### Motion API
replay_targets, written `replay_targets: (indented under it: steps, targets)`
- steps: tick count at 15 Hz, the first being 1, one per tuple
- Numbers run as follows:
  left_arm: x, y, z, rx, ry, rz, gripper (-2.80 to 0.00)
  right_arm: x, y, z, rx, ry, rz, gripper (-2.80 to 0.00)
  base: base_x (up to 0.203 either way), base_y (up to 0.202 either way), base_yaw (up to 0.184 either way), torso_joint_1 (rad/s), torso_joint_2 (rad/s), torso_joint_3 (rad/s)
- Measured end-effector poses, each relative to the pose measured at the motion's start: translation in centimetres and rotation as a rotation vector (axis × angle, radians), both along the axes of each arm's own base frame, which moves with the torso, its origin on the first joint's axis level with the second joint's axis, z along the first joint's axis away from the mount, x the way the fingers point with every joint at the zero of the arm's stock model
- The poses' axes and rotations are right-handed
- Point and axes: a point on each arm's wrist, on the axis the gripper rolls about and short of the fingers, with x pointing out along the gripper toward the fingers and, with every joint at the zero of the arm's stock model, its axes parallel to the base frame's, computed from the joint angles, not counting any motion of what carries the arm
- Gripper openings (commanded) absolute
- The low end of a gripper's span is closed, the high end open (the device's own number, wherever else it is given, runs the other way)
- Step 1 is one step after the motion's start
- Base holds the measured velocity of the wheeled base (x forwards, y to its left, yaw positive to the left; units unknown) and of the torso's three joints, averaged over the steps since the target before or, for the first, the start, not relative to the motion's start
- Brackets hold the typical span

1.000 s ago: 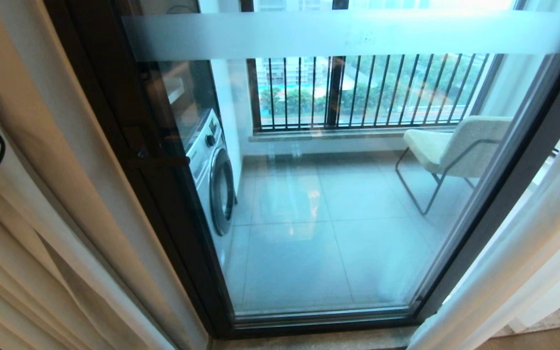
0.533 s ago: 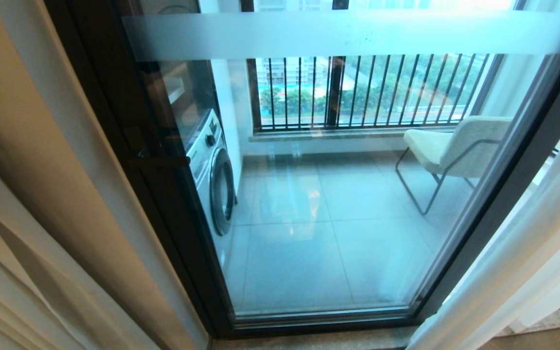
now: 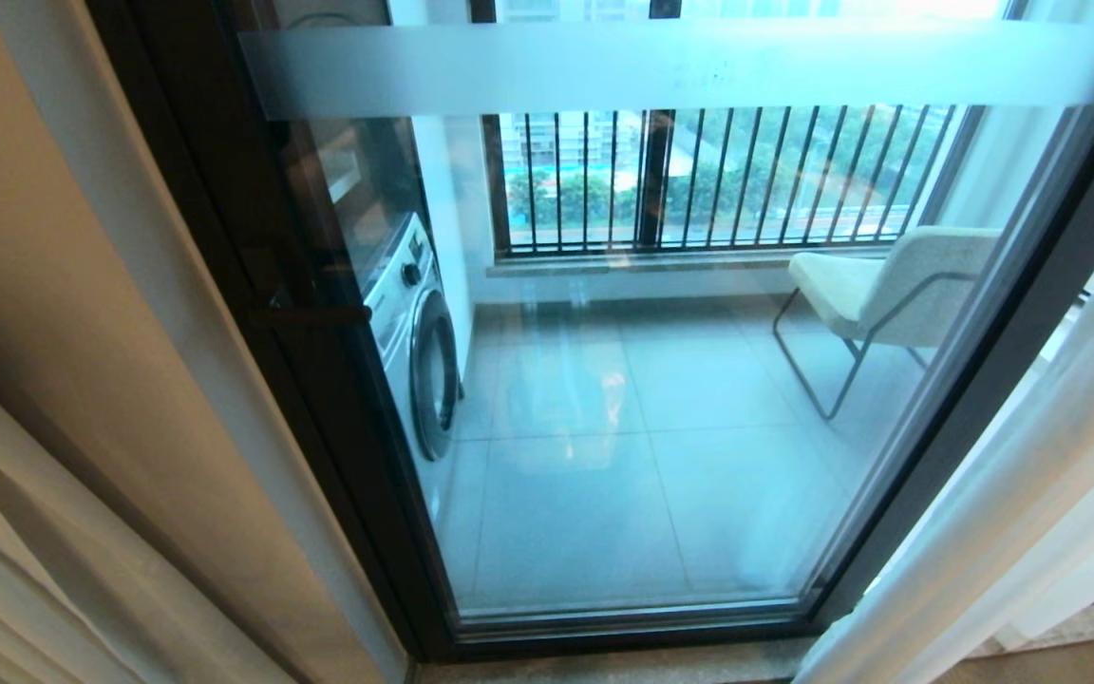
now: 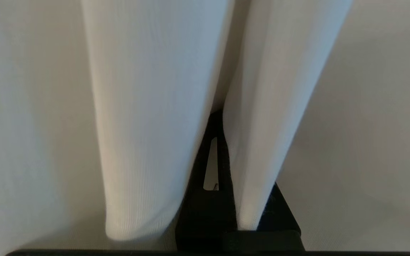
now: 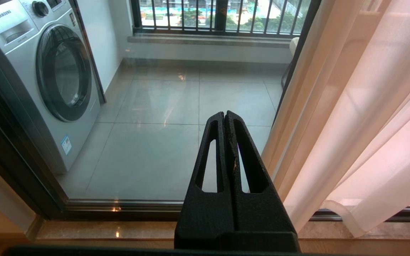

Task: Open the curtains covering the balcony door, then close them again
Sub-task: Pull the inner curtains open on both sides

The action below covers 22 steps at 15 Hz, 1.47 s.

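Beyond the balcony door, the head view shows a tiled floor, washing machine and chair; curtains hang bunched at the door's right edge. Left wrist view: the left gripper, closed, is buried between pale fabric folds, grip unclear. Right wrist view: the right gripper is closed, empty, beside the curtains.

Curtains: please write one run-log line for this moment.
sheer white curtains: drawn aside | glass balcony door: uncovered | left gripper: shut, among folds
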Motion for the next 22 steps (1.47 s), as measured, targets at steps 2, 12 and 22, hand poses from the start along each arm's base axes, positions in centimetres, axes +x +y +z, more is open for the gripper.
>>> replay_targets:
  steps: [2,12,22]
  targets:
    - [0.2,1.2,-0.2,0.001,-0.001,0.023,-2.80,0.0,0.0,0.0,0.000,0.000,0.000,-2.80,0.000,0.000,0.000,0.000,0.00,0.000]
    - [-0.1,6.8,-1.0,0.020,-0.019,0.131,-2.80,0.0,0.0,0.0,0.000,0.000,0.000,-2.80,0.000,0.000,0.000,0.000,0.00,0.000]
    - [-0.2,7.6,-1.5,0.012,-0.010,0.147,-2.80,0.0,0.0,0.0,0.000,0.000,0.000,-2.80,0.000,0.000,0.000,0.000,0.00,0.000]
